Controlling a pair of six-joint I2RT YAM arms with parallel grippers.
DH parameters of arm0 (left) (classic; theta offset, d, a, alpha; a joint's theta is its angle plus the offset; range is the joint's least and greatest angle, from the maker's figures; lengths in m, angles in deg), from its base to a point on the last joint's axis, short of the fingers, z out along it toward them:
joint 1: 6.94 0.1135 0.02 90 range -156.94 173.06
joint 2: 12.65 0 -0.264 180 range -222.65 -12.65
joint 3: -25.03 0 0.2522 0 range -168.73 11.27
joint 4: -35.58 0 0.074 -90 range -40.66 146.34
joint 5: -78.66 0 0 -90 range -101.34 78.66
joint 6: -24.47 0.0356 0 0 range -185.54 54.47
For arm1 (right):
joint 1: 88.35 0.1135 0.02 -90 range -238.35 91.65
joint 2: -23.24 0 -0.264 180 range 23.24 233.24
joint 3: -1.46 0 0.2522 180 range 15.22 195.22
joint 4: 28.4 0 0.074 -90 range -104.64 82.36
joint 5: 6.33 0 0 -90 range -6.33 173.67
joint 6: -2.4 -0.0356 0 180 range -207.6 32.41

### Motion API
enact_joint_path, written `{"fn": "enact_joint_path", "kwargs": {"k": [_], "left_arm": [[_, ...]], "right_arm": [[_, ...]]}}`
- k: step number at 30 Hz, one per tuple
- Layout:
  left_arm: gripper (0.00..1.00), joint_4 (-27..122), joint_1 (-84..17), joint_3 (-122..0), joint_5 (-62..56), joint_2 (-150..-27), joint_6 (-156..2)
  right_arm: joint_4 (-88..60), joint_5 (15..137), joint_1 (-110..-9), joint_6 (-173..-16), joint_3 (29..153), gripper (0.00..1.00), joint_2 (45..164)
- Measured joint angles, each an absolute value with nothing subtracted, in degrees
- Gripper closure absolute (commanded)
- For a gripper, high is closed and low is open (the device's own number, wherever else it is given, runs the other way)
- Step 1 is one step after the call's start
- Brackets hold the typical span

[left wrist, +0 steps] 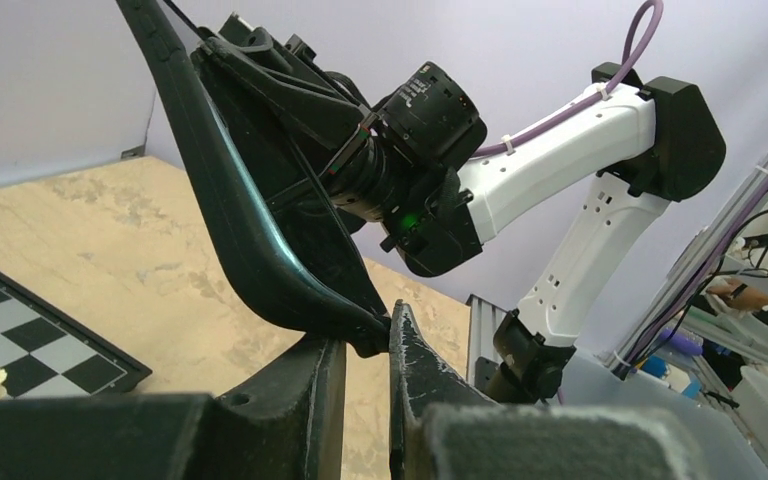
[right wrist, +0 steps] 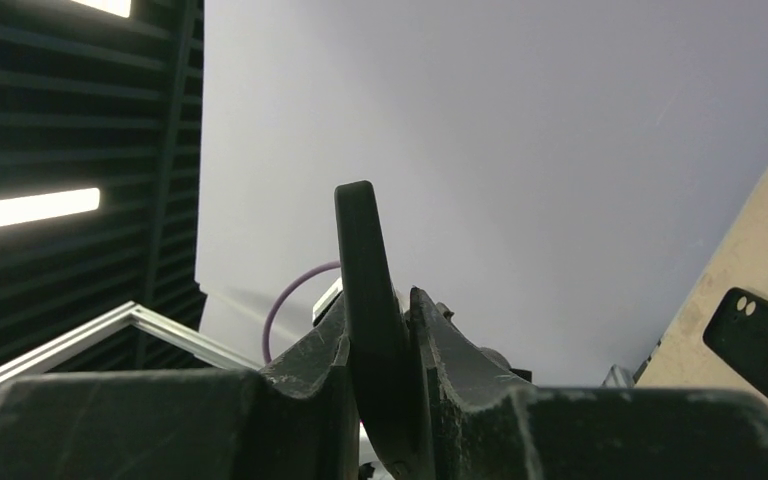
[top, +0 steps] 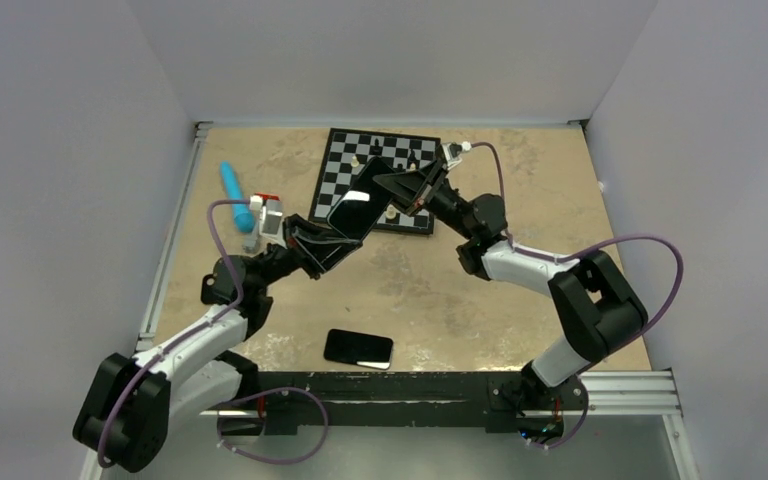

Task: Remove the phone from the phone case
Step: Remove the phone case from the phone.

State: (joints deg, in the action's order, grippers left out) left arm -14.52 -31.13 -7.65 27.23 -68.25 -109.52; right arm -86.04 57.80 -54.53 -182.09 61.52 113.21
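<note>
Extraction is underway: left gripper (left wrist: 388, 325) is pinching the phone case (left wrist: 230, 200) corner, right gripper (right wrist: 378, 305) is clamping the phone (top: 348, 215); peeling apart seems next.

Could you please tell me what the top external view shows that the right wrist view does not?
Only top external: the chessboard, a blue object, and the left hand gripping the cased phone. Only right wrist: bright light strips. Both: the right hand clamped on that phone, and a black phone-shaped item lying on the table.
</note>
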Motion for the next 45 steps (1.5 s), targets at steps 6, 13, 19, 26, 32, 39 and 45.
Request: {"fn": "enact_joint_path", "kwargs": {"k": [6, 13, 19, 26, 32, 39, 45], "left_arm": [[1.00, -24.5, -31.0, -9.3, 29.7, -76.1, -109.6], [1.00, -24.2, -30.9, -10.7, 31.9, -75.9, -104.9], [1.00, -20.5, -31.0, -11.8, 34.3, -73.9, -99.7], [1.00, -14.8, -30.8, -12.8, 34.0, -72.7, -94.3], [1.00, -4.2, -31.0, -13.7, 29.4, -70.1, -92.5], [0.58, 2.3, -31.0, -12.8, 26.3, -65.6, -102.4], [0.47, 15.1, -30.6, -10.4, 27.5, -57.6, -111.9]], "right_arm": [[-87.0, 58.7, -55.7, -185.1, 61.6, 1.00, 114.0], [-88.6, 58.5, -55.8, -188.0, 61.6, 1.00, 114.0], [-89.5, 57.7, -55.7, -190.5, 61.6, 1.00, 114.0], [-89.6, 58.5, -55.7, -194.0, 60.9, 1.00, 114.0], [-88.8, 59.8, -55.8, -195.1, 60.6, 1.00, 113.8], [-85.7, 55.6, -55.7, -185.3, 64.4, 1.00, 113.8], [-78.8, 44.4, -54.0, -171.1, 69.4, 1.00, 113.5]]}}
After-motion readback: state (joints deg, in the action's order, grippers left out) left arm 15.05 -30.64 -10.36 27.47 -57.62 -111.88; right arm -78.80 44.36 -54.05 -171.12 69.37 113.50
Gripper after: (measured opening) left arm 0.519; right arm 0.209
